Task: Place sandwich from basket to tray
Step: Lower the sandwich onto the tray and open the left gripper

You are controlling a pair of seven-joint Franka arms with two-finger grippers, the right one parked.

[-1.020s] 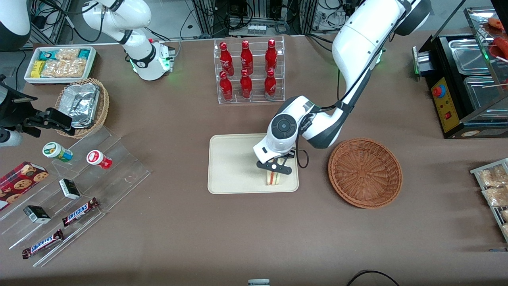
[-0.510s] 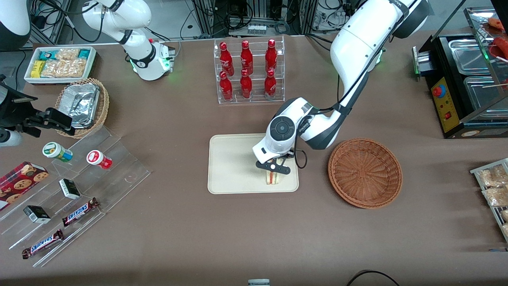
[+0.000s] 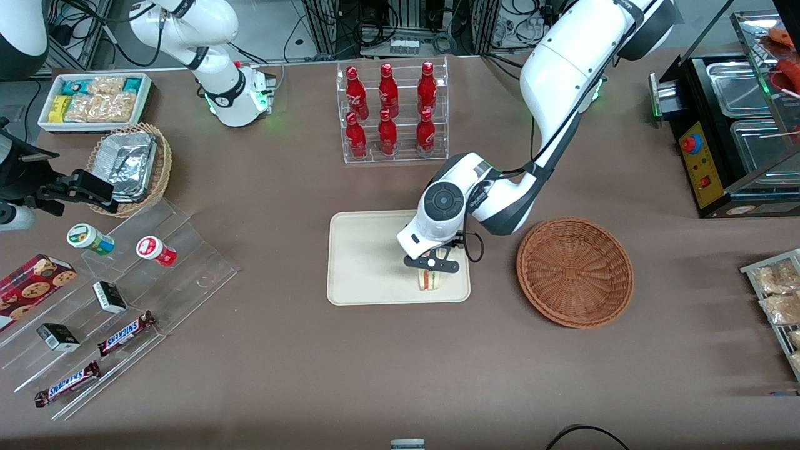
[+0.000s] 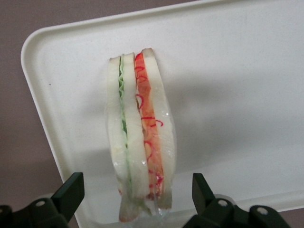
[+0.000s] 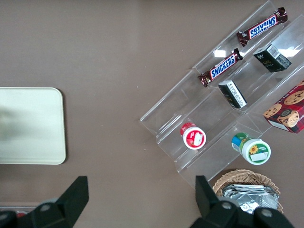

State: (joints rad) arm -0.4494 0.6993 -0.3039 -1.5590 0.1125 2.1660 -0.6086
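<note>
Sandwich (image 3: 430, 279) stands on its edge on the tray (image 3: 365, 262), near the tray's corner closest to the basket (image 3: 575, 272) and the front camera. The table (image 3: 400, 369) carries everything. The one reddish-brown basket sits beside the tray toward the working arm's end, apart from it, with nothing in it. The one cream tray holds only the sandwich. A clear rack (image 3: 392, 112) farther from the camera than the tray holds six red bottles (image 3: 387, 90) in two rows of three. Toward the parked arm's end, a clear stepped stand (image 3: 125, 300) carries two chocolate bars (image 3: 125, 333), two small dark boxes (image 3: 109, 296) and two round tubs (image 3: 156, 250). The gripper (image 3: 431, 264) hangs just above the sandwich, hiding its upper part from the front camera. In the wrist view the gripper (image 4: 137, 199) has its fingers (image 4: 71, 192) spread wide, one on each side of the sandwich (image 4: 140, 133) and clear of the bread, so it grips nothing.
</note>
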